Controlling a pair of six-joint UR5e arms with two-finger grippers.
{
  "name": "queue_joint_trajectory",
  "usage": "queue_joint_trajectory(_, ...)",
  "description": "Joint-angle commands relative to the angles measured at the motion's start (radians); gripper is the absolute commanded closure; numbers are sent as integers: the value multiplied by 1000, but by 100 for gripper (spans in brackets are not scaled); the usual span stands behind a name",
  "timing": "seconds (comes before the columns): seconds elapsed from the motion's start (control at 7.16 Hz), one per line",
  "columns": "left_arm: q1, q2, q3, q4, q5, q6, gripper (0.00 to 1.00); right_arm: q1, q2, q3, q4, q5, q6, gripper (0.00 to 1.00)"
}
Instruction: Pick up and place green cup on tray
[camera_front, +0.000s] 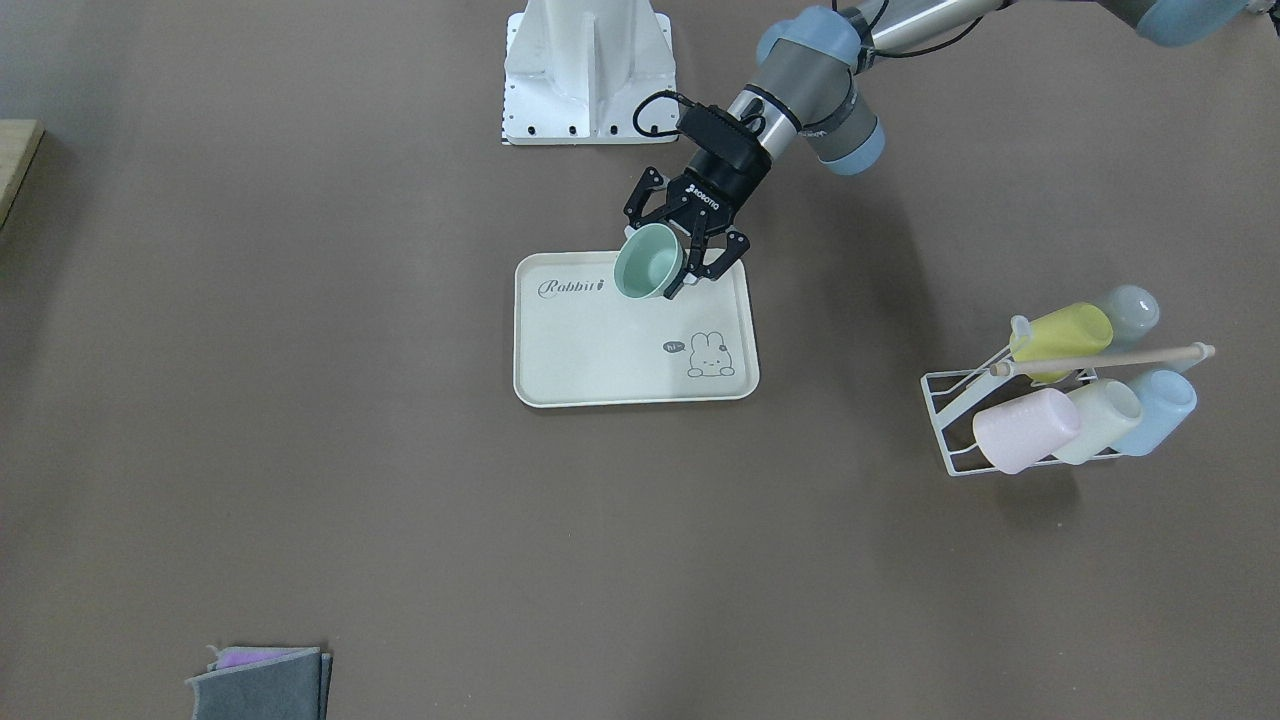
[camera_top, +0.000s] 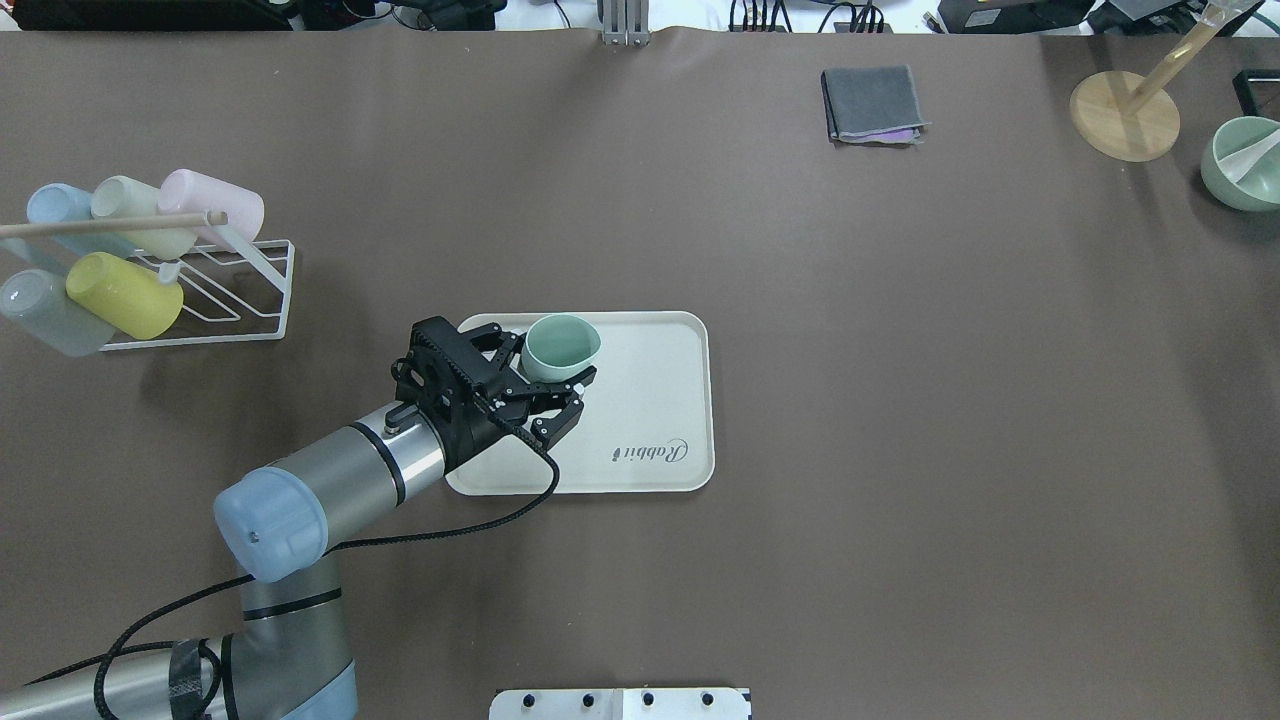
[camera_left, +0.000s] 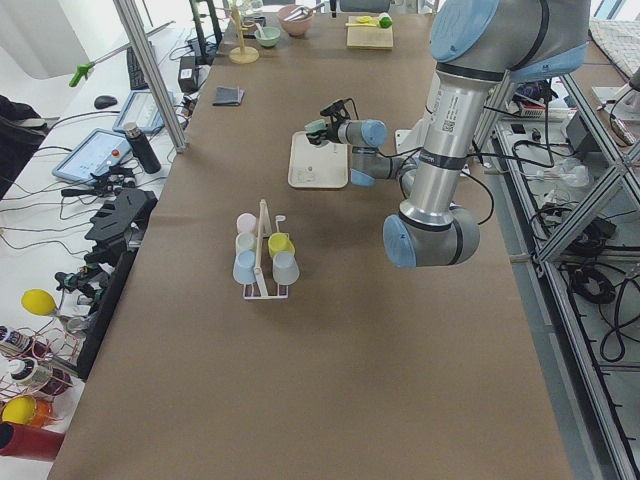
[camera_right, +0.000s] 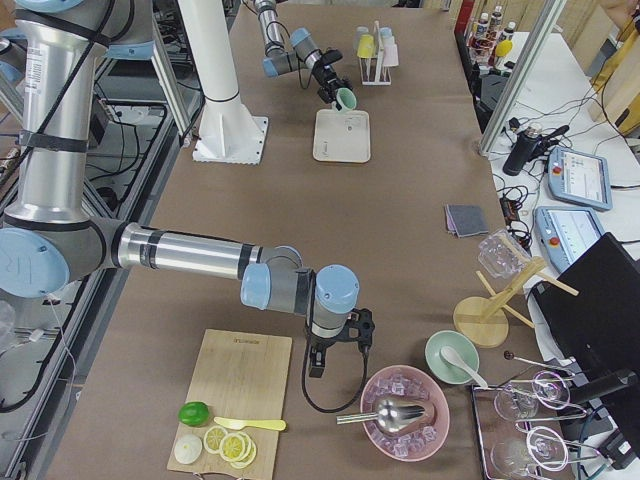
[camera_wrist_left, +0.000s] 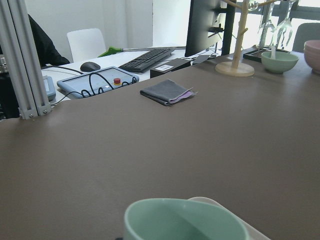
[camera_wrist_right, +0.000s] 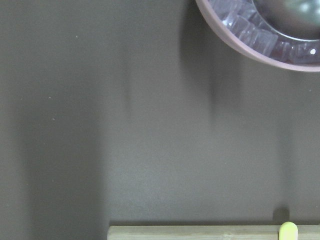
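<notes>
The green cup (camera_front: 648, 262) is a pale mint tumbler, tilted, with its mouth facing away from the robot. It hangs just over the back edge of the cream tray (camera_front: 600, 350) marked "Rabbit". My left gripper (camera_front: 668, 262) is shut on the green cup (camera_top: 562, 347), one finger on each side of it. In the left wrist view only the cup's rim (camera_wrist_left: 185, 220) shows at the bottom. My right gripper (camera_right: 335, 345) hangs far off by a pink bowl, seen only in the exterior right view. It is wide open.
A white wire rack (camera_top: 250, 290) holding several pastel cups stands on the robot's left. A folded grey cloth (camera_top: 872, 103) lies at the far side. A wooden stand (camera_top: 1125, 115) and a green bowl (camera_top: 1245, 160) sit far right. The pink ice bowl (camera_wrist_right: 260, 30) and a cutting board (camera_right: 235, 385) lie under the right arm.
</notes>
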Motion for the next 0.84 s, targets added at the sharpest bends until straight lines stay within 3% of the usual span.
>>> queue_joint_trajectory(0.0, 23, -6, 120, -203, 0, -7, 100, 0, 1, 0, 0, 0, 0, 0)
queue_joint_trajectory(0.14, 28, -29, 206, -306, 3, -5, 100, 0, 1, 0, 0, 0, 0, 0)
queue_joint_trajectory(0.28, 28, -37, 227, -333, 0, -5, 100, 0, 1, -8, 0, 0, 0, 0)
queue_joint_trajectory(0.7, 25, -57, 215, -295, 0, 2, 100, 0, 1, -8, 0, 0, 0, 0)
